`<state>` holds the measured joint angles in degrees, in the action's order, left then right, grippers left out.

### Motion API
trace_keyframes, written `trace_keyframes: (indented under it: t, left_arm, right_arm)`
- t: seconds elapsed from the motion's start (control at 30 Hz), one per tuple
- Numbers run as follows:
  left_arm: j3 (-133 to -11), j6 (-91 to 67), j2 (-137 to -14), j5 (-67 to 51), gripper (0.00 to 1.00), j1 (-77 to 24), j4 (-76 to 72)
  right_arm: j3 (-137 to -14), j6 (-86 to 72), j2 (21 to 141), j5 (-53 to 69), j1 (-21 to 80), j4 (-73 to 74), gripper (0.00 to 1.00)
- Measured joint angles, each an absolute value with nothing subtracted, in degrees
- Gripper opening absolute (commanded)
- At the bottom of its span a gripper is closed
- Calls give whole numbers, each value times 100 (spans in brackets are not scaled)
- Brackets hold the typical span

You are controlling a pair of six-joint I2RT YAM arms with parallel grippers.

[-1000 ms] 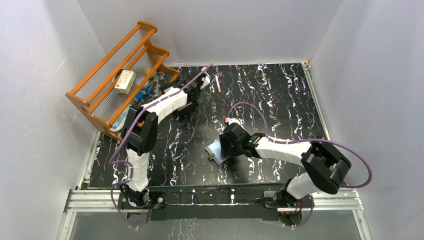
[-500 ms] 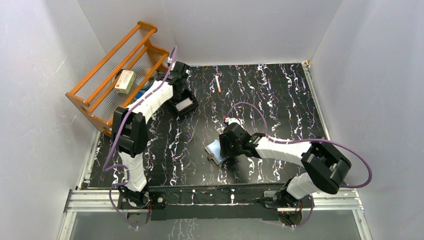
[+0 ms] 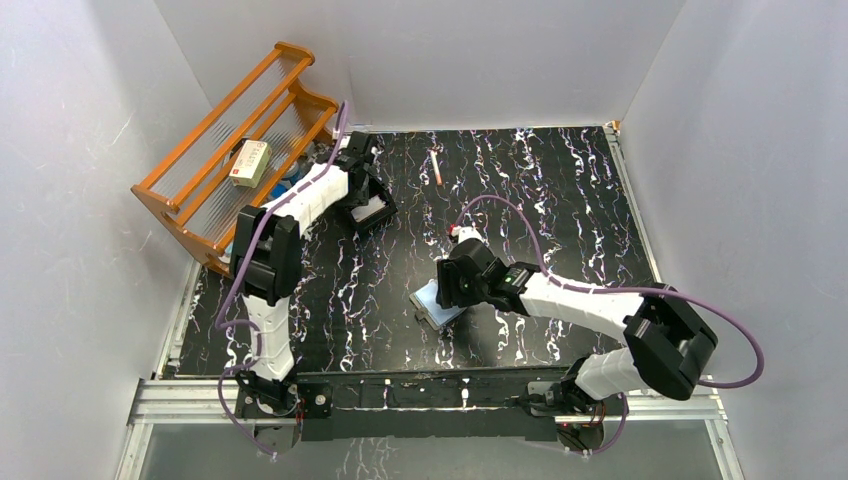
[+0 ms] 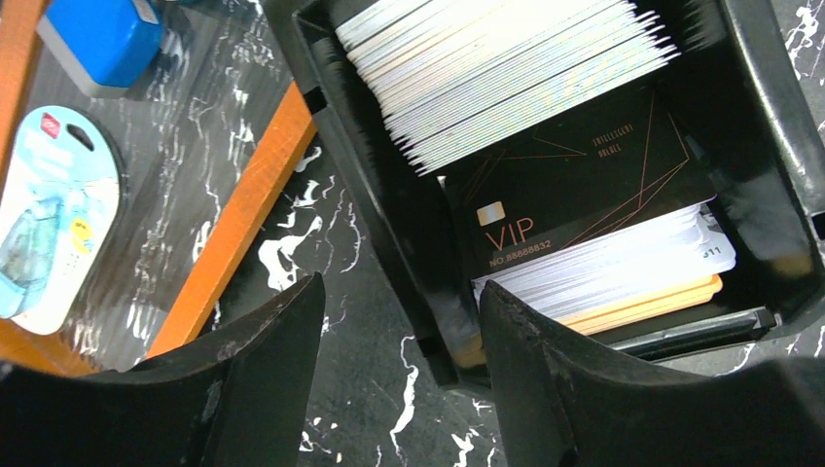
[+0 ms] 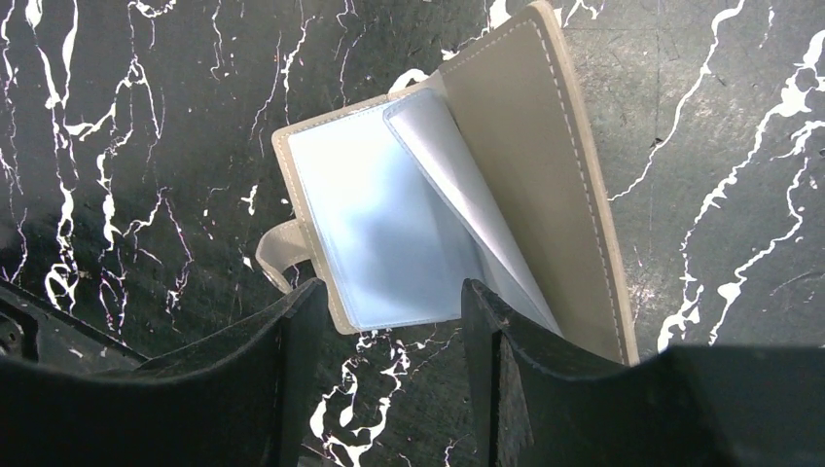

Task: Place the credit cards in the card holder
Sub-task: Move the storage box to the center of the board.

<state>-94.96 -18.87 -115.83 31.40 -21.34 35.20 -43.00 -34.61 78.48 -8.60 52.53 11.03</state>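
On my overhead feed both arms are smooth white shell links joined by chunky black joint housings, the left arm (image 3: 305, 203) in the left half of the frame and the right arm (image 3: 585, 300) at lower right. Each trails a thin purple cable (image 3: 497, 200) that loops free and runs down to a black base block (image 3: 262, 392) at the bottom edge. On my wrist feeds the left gripper (image 4: 399, 287) and right gripper (image 5: 389, 287) show broad, matte black wedge-shaped fingers (image 4: 258, 389) in the bottom corners.

Lab robot cell: white enclosure walls (image 3: 480, 60), aluminium frame rail (image 3: 190, 400).
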Motion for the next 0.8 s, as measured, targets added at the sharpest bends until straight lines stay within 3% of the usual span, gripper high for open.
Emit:
trace_keyframes:
  t: [0.1,0.33,0.4,0.53,0.8]
  left_arm:
    - [-9443,-1938,-11664,3105,60,-2123,3463]
    - [-9229,-2060,-11697,2921,20,-2104,3376]
    - [-9229,-2060,-11697,2875,13,-2104,3336]
    - [-9183,-1951,-11660,2497,7,-2023,3013]
    - [-8930,-1562,-11469,1789,5,-2359,2598]
  right_arm:
    - [-4309,-3468,7780,-858,5253,1146,62]
    - [-4366,-3468,7728,-882,5253,1299,62]
    - [-4397,-3465,7697,-895,5253,1350,62]
    - [-4423,-3459,7540,-947,5253,1376,62]
    - [-4556,-3433,7505,-1173,5249,1487,62]
